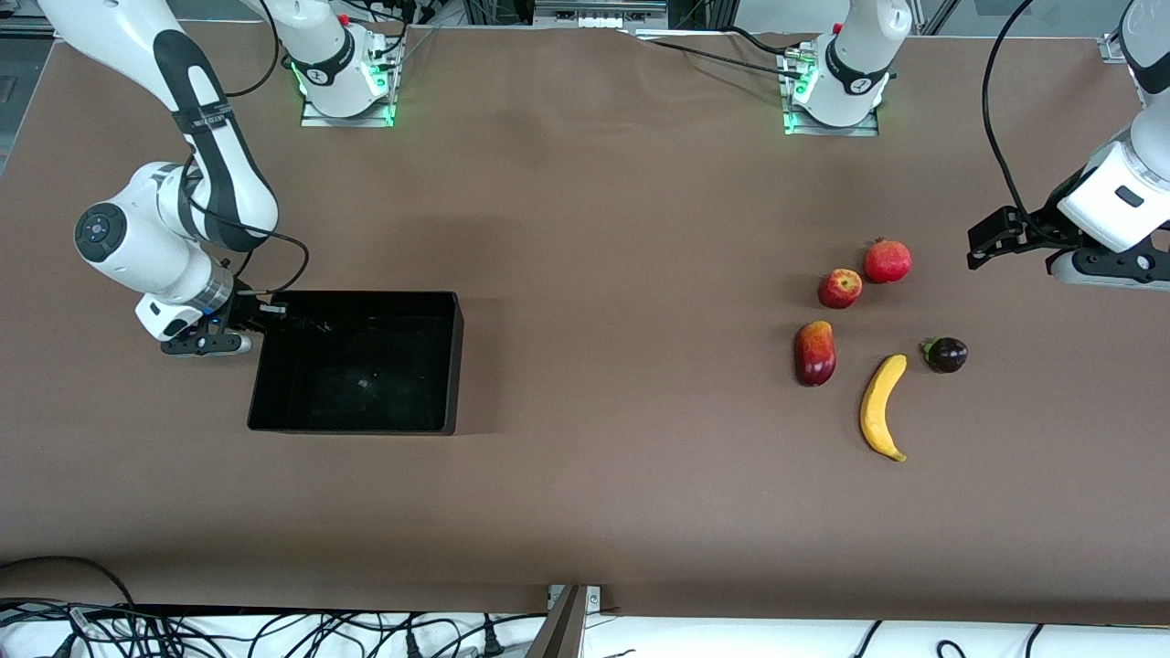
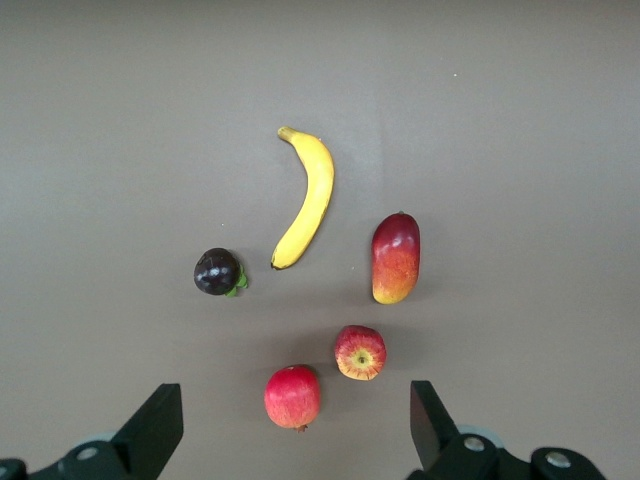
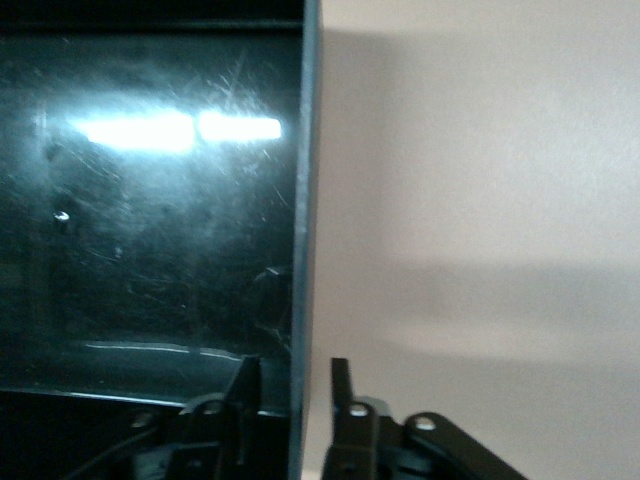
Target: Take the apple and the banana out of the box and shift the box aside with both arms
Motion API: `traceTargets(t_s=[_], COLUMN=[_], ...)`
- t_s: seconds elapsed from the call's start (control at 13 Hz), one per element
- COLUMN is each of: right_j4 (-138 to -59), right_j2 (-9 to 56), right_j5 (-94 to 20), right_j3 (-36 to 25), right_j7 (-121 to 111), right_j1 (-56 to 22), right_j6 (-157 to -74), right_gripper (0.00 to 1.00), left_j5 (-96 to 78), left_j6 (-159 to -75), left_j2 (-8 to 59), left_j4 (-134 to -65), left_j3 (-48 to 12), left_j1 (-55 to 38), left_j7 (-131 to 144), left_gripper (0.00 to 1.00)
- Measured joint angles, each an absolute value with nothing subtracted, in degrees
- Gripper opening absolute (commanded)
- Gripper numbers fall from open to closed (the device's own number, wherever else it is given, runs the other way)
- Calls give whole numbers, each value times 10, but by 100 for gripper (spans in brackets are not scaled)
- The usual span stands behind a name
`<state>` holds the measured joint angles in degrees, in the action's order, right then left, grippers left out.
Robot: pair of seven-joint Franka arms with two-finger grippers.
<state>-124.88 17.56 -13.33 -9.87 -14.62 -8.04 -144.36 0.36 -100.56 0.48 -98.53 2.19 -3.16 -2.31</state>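
Observation:
The black box [image 1: 356,366] sits empty toward the right arm's end of the table. My right gripper [image 1: 267,313] is open at the box's end wall [image 3: 303,200], one finger inside and one outside, with a gap showing at the outer finger [image 3: 341,385]. The yellow banana [image 1: 882,407] and the small red apple [image 1: 840,288] lie toward the left arm's end; both show in the left wrist view, banana [image 2: 308,200] and apple [image 2: 360,352]. My left gripper [image 1: 994,239] is open and empty in the air, over the table beside the fruits.
A round red fruit [image 1: 888,261] lies beside the apple, farther from the camera. A red-yellow mango [image 1: 815,353] and a small dark purple fruit [image 1: 946,355] lie on either side of the banana. Brown table stretches between the box and the fruits.

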Motion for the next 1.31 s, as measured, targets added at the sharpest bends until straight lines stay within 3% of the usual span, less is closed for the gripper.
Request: traceTargets(t_s=[0.23, 0.69, 1.0, 1.31], right_j4=[-1172, -893, -811, -822], right_j2=[143, 113, 113, 82], right_j5=[-130, -63, -54, -51], right_j3=[-93, -92, -92, -93], right_j7=[-146, -117, -110, -92], right_j1=[-84, -97, -107, -106], right_j6=[-1317, -973, -916, -868], right_gripper=[100, 100, 100, 100], left_j5=[4, 4, 4, 4], left_j6=[-1006, -1006, -1006, -1006], left_j2=[5, 5, 5, 5], left_j4=[-985, -984, -984, -984], left_j3=[22, 21, 21, 21], left_j1=[-33, -33, -33, -33], left_j7=[-23, -23, -23, -23], left_gripper=[100, 100, 100, 100])
